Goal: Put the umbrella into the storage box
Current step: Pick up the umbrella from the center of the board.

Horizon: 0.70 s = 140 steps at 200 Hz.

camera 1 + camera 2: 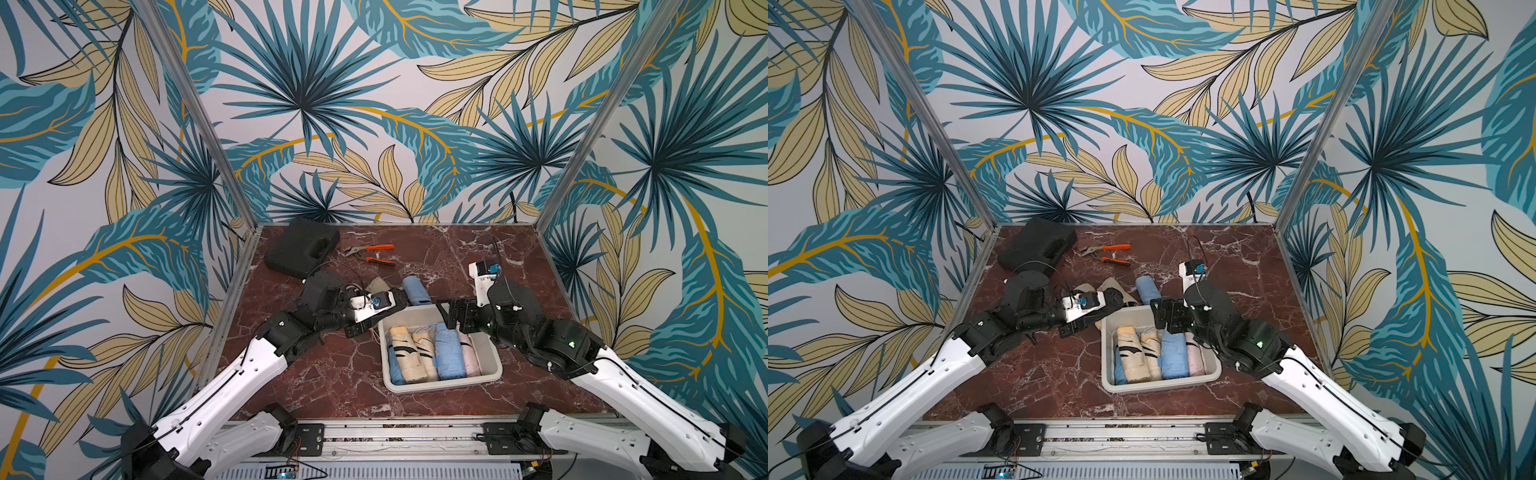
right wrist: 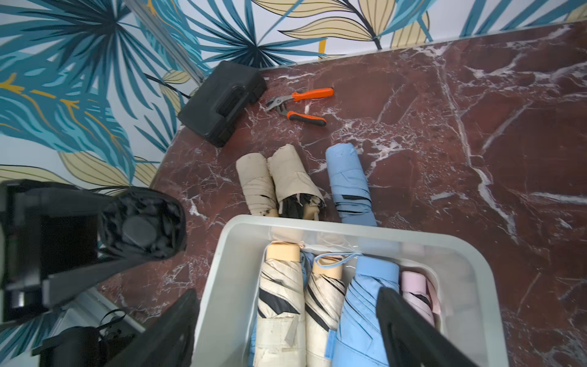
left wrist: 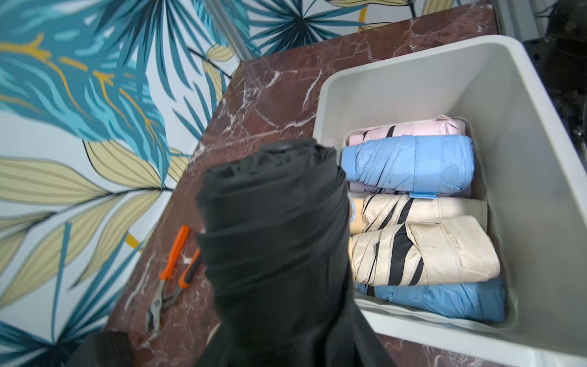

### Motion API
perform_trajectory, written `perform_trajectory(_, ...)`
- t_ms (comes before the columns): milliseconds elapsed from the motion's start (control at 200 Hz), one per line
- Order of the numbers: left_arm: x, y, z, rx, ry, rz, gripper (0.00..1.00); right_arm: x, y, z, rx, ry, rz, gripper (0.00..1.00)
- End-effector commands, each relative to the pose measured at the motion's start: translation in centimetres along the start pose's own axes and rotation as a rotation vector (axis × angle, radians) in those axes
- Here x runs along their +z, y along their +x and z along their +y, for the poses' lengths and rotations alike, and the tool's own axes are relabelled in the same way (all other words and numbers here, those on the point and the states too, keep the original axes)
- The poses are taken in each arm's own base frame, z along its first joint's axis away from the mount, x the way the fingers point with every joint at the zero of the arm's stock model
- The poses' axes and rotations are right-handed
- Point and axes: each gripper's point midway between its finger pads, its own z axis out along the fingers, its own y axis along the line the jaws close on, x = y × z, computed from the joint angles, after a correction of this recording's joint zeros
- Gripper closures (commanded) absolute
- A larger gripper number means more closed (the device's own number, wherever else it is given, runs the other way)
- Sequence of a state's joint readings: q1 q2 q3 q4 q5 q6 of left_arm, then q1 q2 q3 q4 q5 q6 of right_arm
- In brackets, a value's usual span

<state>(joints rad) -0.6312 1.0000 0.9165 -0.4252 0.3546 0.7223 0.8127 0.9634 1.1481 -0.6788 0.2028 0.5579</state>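
the black umbrella [image 3: 273,222], a soft, creased roll of fabric, is clamped between the narrowed jaws of the left gripper [image 2: 141,224], held over the veined marble table [image 2: 476,159] just beside the storage box [image 2: 235,254] (a smooth white tub with rounded corners), not inside it. only the right wrist view shows its round end cap, and the right gripper [image 2: 287,294] spread wide and empty above the packed umbrellas [image 3: 413,162]. in both top views the black roll merges with the dark gripper.
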Motion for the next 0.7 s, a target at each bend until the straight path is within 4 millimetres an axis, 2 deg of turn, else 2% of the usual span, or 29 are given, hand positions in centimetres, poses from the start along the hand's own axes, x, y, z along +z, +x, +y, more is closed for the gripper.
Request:
perform_trajectory(0,-1.3,-3.6,0.2,0.38,-0.099,-0.142,1.0,-0.7,1.4,2.7,-0.054,-0.129,0.136,0.09)
perform_trajectory(120,-1.3,-4.9,-1.0,0.595,-0.119,-0.203,1.0,-1.2,1.7,4.2,-0.099,-0.193,0.204,0.08)
perform_trajectory(265,-0.9,-4.8,-2.6,0.757,-0.039,-0.181,1.0,-1.3,1.9,6.0,-0.131,-0.275,0.254,0.08)
perform_trajectory(406,-0.5,-5.7,-2.2,0.845,-0.101,-0.203,1.0,-0.6,3.2,7.8,-0.121,-0.349,0.359,0.06)
perform_trajectory(696,0.6,-5.3,-1.9,0.921,-0.102,-0.161,1.0,1.3,5.7,9.4,-0.109,-0.411,0.544,0.06)
